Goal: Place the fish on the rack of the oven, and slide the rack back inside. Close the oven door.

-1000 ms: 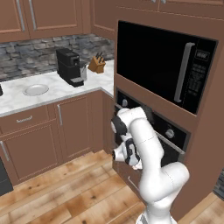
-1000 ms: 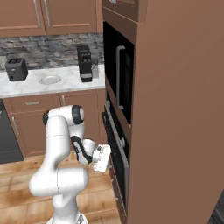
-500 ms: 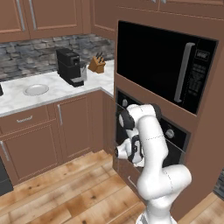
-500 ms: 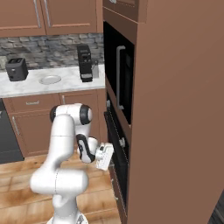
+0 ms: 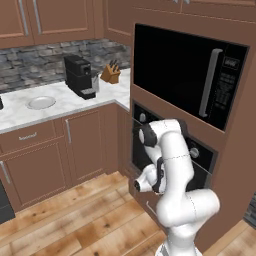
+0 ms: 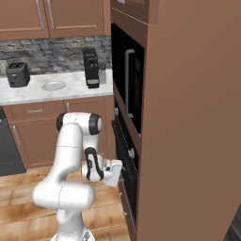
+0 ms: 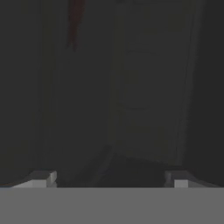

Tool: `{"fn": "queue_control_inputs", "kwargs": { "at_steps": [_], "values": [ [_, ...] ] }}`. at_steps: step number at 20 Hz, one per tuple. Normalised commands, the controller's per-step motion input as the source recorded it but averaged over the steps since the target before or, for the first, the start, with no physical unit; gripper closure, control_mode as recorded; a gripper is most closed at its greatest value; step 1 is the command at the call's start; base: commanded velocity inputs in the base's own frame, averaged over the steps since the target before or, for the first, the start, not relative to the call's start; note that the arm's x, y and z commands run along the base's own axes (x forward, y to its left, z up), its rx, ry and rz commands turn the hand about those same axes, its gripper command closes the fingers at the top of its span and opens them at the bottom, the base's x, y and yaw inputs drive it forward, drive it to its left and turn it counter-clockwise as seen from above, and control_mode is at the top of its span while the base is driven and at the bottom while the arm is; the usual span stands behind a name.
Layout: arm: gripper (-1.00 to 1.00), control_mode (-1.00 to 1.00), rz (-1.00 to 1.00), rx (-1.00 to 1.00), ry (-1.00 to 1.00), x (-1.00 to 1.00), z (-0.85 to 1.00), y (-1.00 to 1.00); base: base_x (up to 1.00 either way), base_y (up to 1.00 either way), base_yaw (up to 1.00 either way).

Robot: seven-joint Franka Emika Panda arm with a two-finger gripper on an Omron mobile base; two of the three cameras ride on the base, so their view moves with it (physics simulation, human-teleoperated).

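End effector [image 6: 118, 172] low at the oven [image 6: 123, 160] front, pressed close to the oven door [image 7: 148, 92]; fingers [image 7: 41, 178] set wide apart with nothing between them, released. Through the dark glass panel, in the hand view: a dim reddish streak near the top edge, probably the fish [image 7: 74, 22], too murky to be sure; a pale rectangular shape beside it, possibly the rack [image 7: 151, 83], outline faint. Oven door upright and flush with the brown cabinetry in both base views, round knobs [image 5: 194, 152] on the control strip above it. Higher in the same column, a black microwave [image 5: 185, 75] with a vertical silver handle [image 5: 207, 82]. Off to the side, marble tabletop [image 5: 30, 112] carrying a white plate [image 5: 41, 102], a black coffee machine [image 5: 78, 76] and a knife block [image 5: 110, 73]; a dark toaster [image 6: 18, 74] farther along in the right base view. Wooden floor [image 5: 75, 220] below.
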Motion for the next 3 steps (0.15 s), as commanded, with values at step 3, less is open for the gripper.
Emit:
{"fn": "queue_control_inputs", "kwargs": {
  "at_steps": [3],
  "values": [
    [-1.0, -1.0, 0.2, 0.05, -0.1, -0.2, 0.0, -0.15, 0.0, 0.0, 0.0]
  ]
}}
